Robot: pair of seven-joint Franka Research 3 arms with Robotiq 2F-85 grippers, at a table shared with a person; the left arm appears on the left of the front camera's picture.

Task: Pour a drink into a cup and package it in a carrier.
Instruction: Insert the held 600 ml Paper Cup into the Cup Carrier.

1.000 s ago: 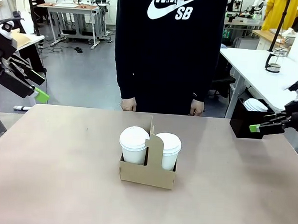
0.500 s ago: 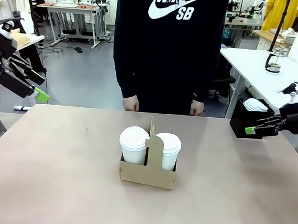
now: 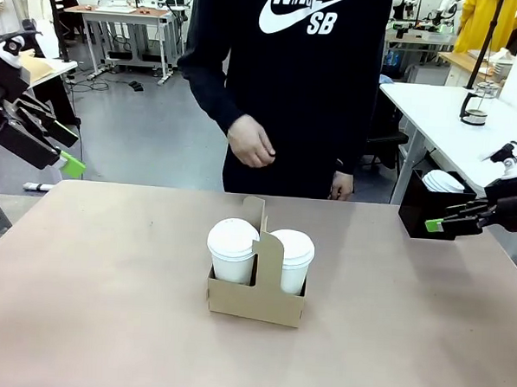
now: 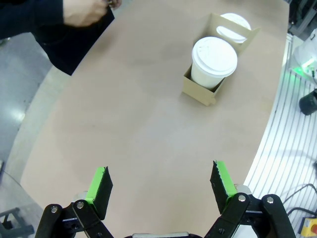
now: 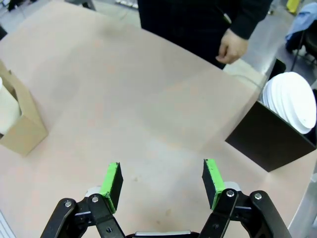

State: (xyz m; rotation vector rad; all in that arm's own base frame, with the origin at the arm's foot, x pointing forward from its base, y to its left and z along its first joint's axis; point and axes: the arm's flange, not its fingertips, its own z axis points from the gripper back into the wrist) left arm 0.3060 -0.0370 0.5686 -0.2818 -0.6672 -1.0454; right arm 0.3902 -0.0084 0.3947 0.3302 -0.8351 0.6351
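Observation:
The brown cardboard carrier [image 3: 254,302] stands mid-table with a white lidded cup [image 3: 232,248] in its left slot and another lidded cup [image 3: 291,258] in its right. The lids hide the drink. My left gripper [image 3: 68,149] hangs open off the table's left edge; its wrist view looks down at the carrier [image 4: 203,91] and a cup [image 4: 214,59] between empty green pads [image 4: 99,188]. My right gripper [image 3: 435,224] hovers at the right edge, and in its wrist view it [image 5: 162,181] is open and empty, with the carrier [image 5: 20,126] at far left.
A black box [image 3: 427,207] of white lids [image 5: 292,101] sits at the table's far right corner. A person stands at the far side, one hand [image 3: 250,143] raised at waist height, the other [image 3: 341,187] near the table edge. A glass press jug [image 3: 477,103] stands on the white side table.
The person's hand on the picture's left has lifted from the table edge to waist height. My right gripper has shifted slightly down and left. The carrier and cups have not moved.

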